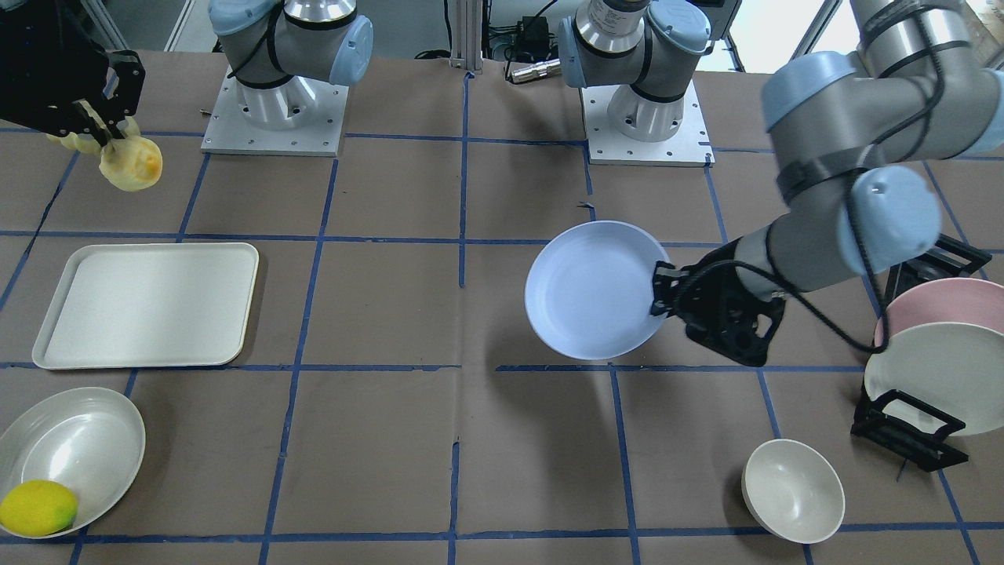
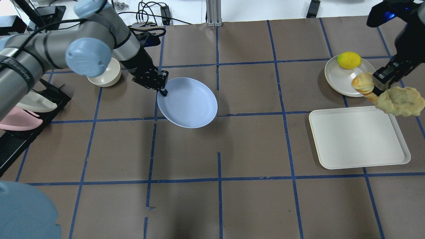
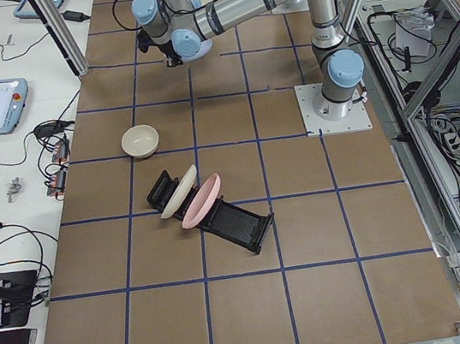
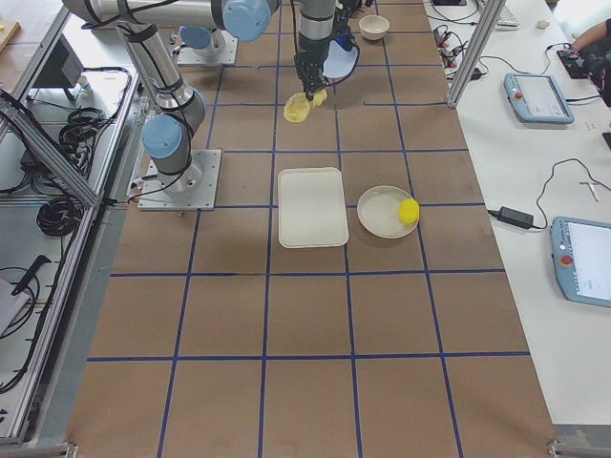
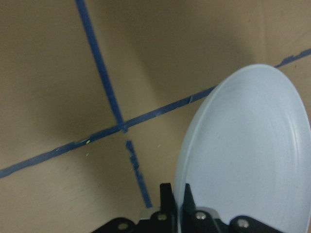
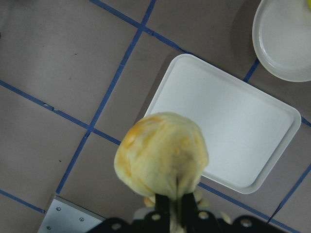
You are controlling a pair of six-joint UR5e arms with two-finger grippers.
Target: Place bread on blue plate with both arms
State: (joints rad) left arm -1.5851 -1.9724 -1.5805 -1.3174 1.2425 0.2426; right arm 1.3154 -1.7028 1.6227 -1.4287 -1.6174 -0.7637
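Left arm: I have its gripper (image 1: 663,294) clenched on the rim of the blue plate (image 1: 592,290), the fingers pinching the edge that faces the plate rack (image 1: 910,435).
Blue plate: I see it held off the table (image 1: 392,439) and tilted, its shadow lying on the brown cover beneath. It sits near the table's middle, on the left arm's half.
Right arm: its gripper (image 1: 106,133) is clamped on the bread (image 1: 129,163), and my wrist view shows both fingers squeezing the loaf from either side.
Bread: it hangs in the air from the right gripper, its orange-browned end pointing down and away from the fingers. It is over the right arm's end of the table, by the edge of the white tray (image 1: 149,306), and well apart from the blue plate.
White tray: rectangular, lying flat on the table.
Shallow white dish (image 1: 78,447): just beside the tray, with a yellow-green lemon (image 1: 38,508) resting at its rim.
Plate rack: black, at the left arm's end of the table. It holds a pink plate (image 1: 933,302) and an off-white plate (image 1: 937,377) leaning on edge.
Small cream bowl (image 1: 792,490): standing on the table near the rack.
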